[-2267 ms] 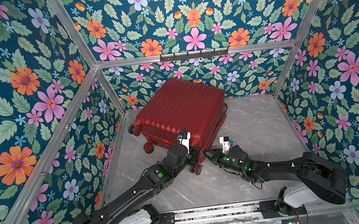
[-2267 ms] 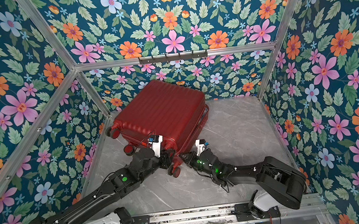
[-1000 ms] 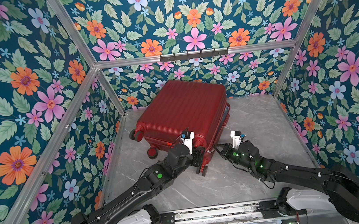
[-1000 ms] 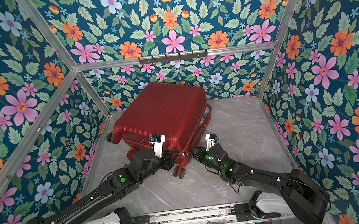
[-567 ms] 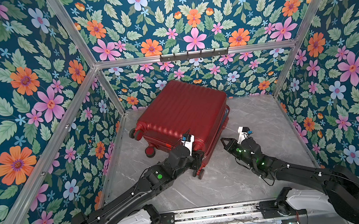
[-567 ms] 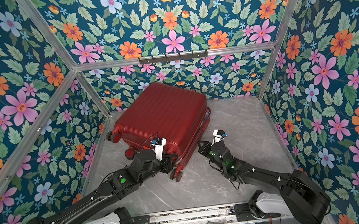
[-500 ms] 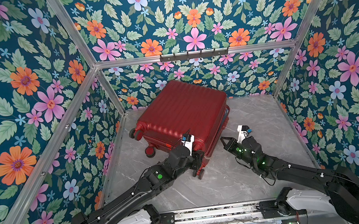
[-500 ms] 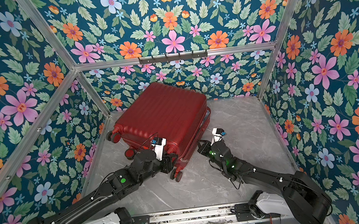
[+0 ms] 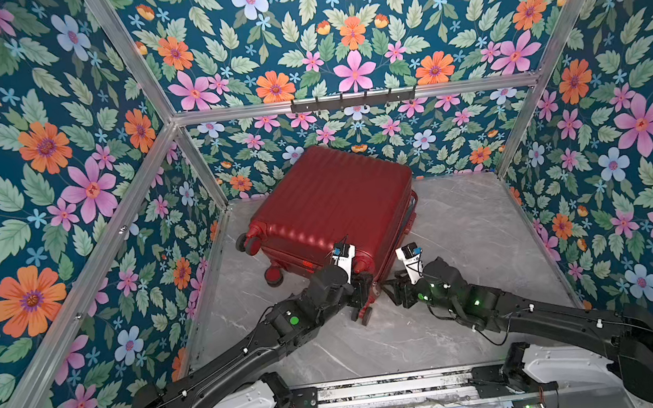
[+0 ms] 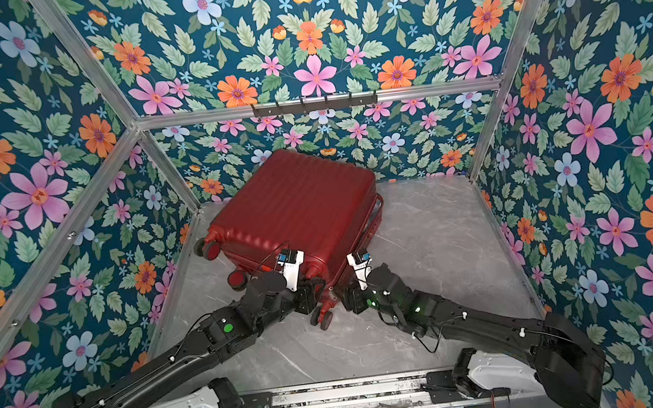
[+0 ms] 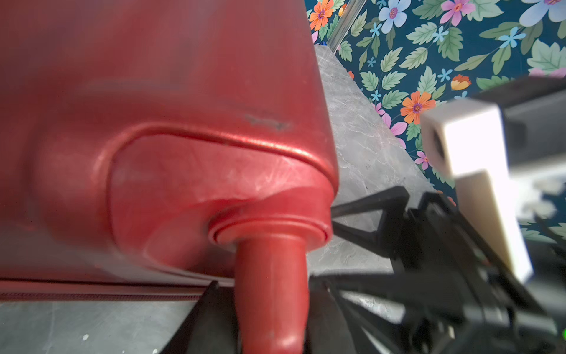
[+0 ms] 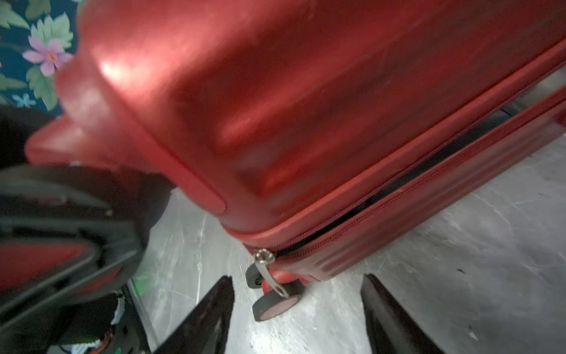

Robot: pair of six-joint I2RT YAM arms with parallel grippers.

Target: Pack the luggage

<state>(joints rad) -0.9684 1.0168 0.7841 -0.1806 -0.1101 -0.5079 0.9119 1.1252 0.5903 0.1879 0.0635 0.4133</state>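
The luggage (image 9: pixel 329 209) (image 10: pixel 296 212) is a dark-red ribbed suitcase lying flat and askew on the grey marble floor, in both top views. My left gripper (image 9: pixel 361 289) (image 11: pixel 271 321) is at its near corner, shut on the red caster leg (image 11: pixel 271 275). My right gripper (image 9: pixel 389 290) (image 12: pixel 295 318) stands open just right of that corner. Its fingers (image 12: pixel 211 318) flank the silver zipper pull (image 12: pixel 269 272) and a caster wheel (image 12: pixel 275 303) without touching them. Along the side, the zipper seam (image 12: pixel 428 165) gapes dark.
Floral walls with aluminium posts (image 9: pixel 203 168) close in the left, back and right. A dark hook rail (image 9: pixel 352 99) hangs on the back wall. The marble floor (image 9: pixel 466 231) lies bare to the right of the suitcase. The arms' base rail (image 9: pixel 379 387) runs along the front.
My right gripper has come back from the suitcase's right side to its near corner and has opened. The left gripper keeps its hold on the caster leg.
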